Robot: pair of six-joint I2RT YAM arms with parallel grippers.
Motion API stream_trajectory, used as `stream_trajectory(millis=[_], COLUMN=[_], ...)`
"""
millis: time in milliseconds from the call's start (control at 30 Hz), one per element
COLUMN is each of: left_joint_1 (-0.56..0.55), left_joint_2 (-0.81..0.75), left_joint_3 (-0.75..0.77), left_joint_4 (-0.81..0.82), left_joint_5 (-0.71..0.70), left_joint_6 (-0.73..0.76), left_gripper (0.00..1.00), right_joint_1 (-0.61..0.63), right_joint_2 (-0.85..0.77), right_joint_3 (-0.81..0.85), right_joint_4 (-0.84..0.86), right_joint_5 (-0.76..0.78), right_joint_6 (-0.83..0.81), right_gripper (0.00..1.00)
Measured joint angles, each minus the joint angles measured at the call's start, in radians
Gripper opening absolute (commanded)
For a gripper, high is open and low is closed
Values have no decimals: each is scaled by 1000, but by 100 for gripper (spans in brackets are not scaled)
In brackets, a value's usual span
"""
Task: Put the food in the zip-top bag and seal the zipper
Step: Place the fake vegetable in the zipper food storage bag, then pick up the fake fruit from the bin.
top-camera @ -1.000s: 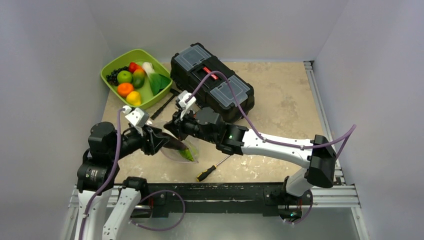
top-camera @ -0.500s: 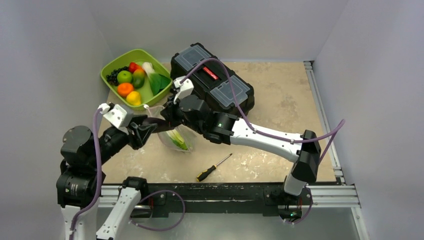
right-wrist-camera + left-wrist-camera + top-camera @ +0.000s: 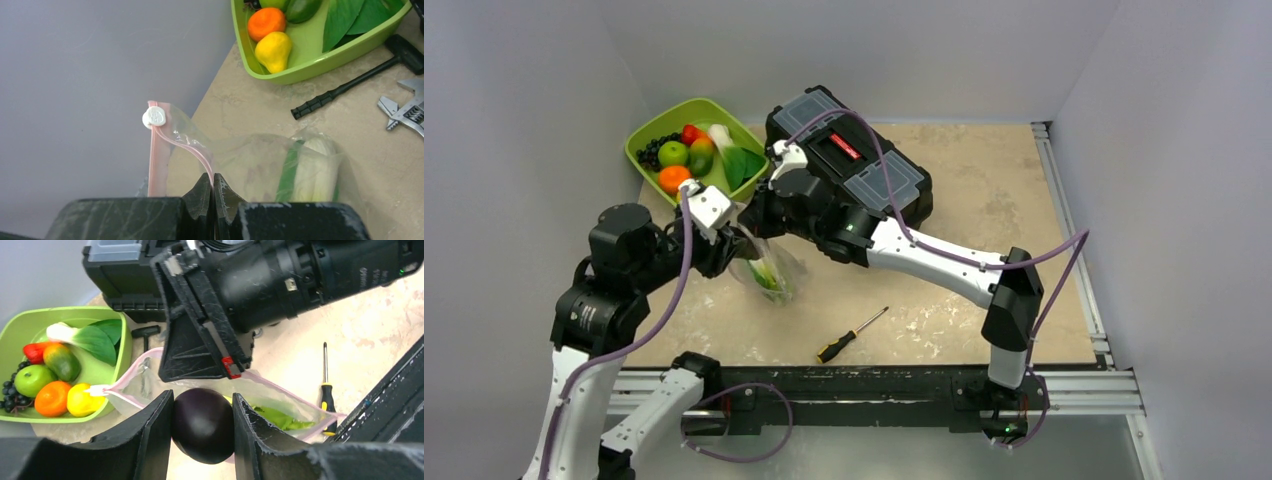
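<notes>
- Where plain grey walls (image 3: 874, 50) box in the scene on three sides, a beige stone-look table (image 3: 984, 220) fills the floor of the space, mottled with pale patches.
- A black toolbox (image 3: 904, 205) sits just beyond the right gripper (image 3: 212, 177), touching nothing that gripper holds.
- A lime-green tray (image 3: 310, 45) lies just beyond the left gripper (image 3: 202, 396), with fruit and leafy greens inside.
- The clear bag (image 3: 250, 165) hangs below the right gripper, its mouth gaping directly under the left gripper; a green-white leek (image 3: 310, 170) lies inside it.
- The right gripper's jaws are pressed together on the bag's pink zipper (image 3: 185, 145), with a white slider (image 3: 154, 116) above them.
- A dark purple eggplant (image 3: 202, 427) is clamped between the left gripper's fingers, just above the bag's mouth.
- A black-and-yellow screwdriver (image 3: 852, 335) lies on the table nearer the arm bases, well apart from both grippers.
</notes>
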Motion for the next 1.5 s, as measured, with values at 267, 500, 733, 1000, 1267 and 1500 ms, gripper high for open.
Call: stream_trajectory(millis=[267, 500, 733, 1000, 1267, 1500], left_joint_1=[-56, -57, -57, -57, -56, 225], left_joint_2=[26, -40, -70, -204, -188, 71], left_joint_3=[-21, -37, -50, -82, -49, -34], left_joint_4=[-3, 13, 4, -53, -139, -69], left_joint_5=[63, 204, 137, -175, -542, -455], left_joint_6=[-31, -143, -336, -581, -699, -724], left_gripper=[81, 79, 82, 88, 91, 82], right_joint_1=[-69, -98, -100, -100, -87, 6], right_joint_2=[-7, -39, -126, -350, -493, -293], right_joint_3=[-55, -115, -193, -366, -413, -236], right_joint_4=[43, 69, 77, 61, 16, -63], right_joint_5=[-88, -148, -174, -109, 15, 213], right_joint_6=[43, 62, 40, -6, -92, -151], right_gripper=[0, 0, 0, 0, 0, 0])
